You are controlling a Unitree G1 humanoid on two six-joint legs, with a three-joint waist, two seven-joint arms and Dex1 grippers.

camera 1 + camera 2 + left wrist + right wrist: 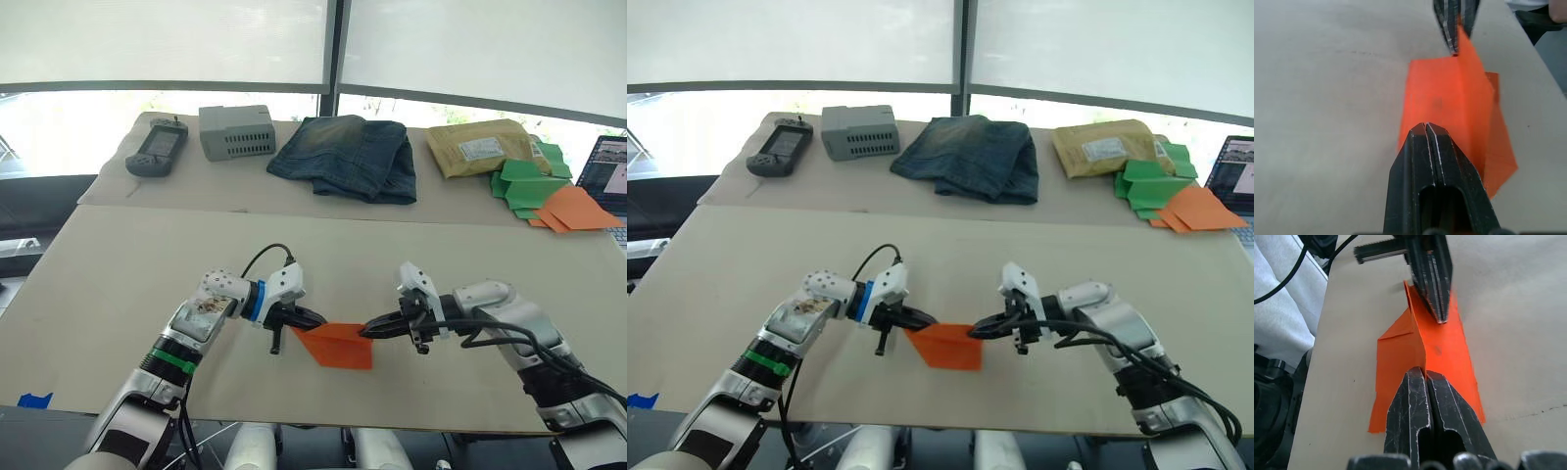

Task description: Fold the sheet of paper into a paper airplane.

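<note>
The sheet of paper is bright orange and folded, lying near the table's front edge with a raised crease along its far side. My left gripper is shut but empty, beside the left end of that crease. My right gripper is shut on the right end. In the left wrist view my left gripper's closed tips are over the flat part of the paper while the right gripper holds the far end. In the right wrist view my right gripper clamps the ridge of the paper, opposite the left gripper.
Along the back of the table lie a handheld controller, a grey box, folded jeans and a padded envelope. Green paper shapes, paler orange pieces and a laptop sit at the far right.
</note>
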